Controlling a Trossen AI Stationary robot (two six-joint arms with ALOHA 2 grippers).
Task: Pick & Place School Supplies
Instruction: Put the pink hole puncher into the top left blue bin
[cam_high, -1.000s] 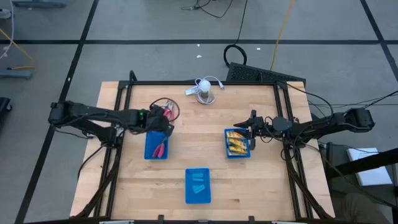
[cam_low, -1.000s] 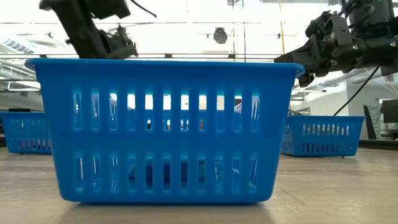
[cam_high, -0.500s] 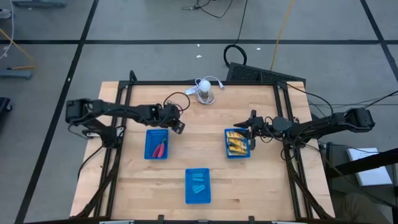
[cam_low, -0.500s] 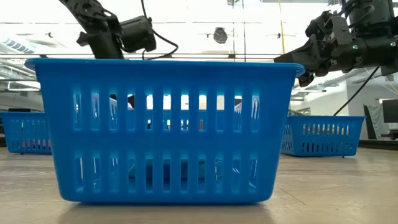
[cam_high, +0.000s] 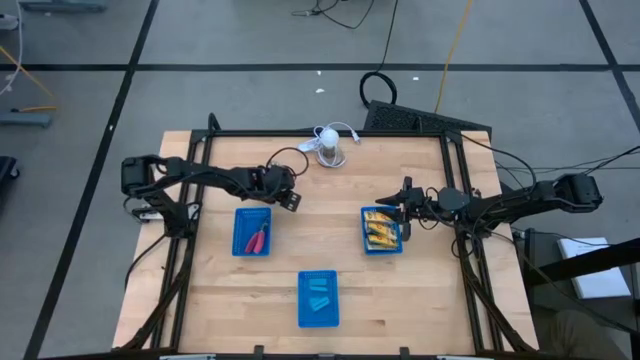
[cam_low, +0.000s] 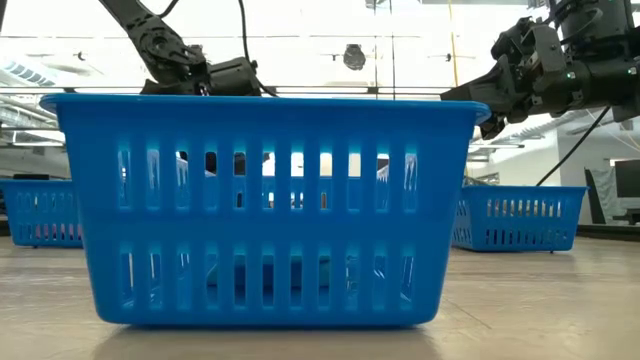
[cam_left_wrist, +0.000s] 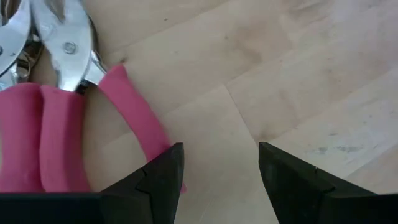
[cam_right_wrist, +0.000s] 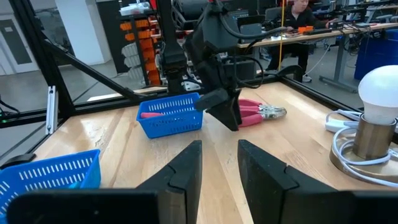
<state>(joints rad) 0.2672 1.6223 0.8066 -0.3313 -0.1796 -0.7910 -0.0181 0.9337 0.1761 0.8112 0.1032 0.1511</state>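
Observation:
Two red-handled pliers (cam_left_wrist: 62, 124) lie flat on the bare wood, also seen in the right wrist view as pliers (cam_right_wrist: 258, 113). My left gripper (cam_left_wrist: 221, 165) is open, low over the table right beside them, just beyond the left tray's far right corner (cam_high: 268, 210). Another red-handled tool (cam_high: 257, 238) lies in that tray. Yellow-orange boxes (cam_high: 380, 232) fill the right tray, and light-blue blocks (cam_high: 319, 297) lie in the near tray. My right gripper (cam_right_wrist: 219, 155) hangs mostly shut above the right tray's right edge (cam_high: 401, 232). My left gripper points down at the table with bare wood between its fingers. One finger (cam_left_wrist: 163, 171) stands at the free end of a red handle (cam_left_wrist: 140, 124). Whether it touches the handle, I cannot tell.
A white bulb on a metal base with a cable (cam_high: 328, 143) stands near the far edge, behind the left gripper. The near blue tray (cam_low: 260, 210) fills the low view. Bare wood lies between the three trays.
My left arm has swung its gripper from above the left tray's far edge toward the table's right and far side, and lowered it beside the pliers on the wood. My right arm has kept still.

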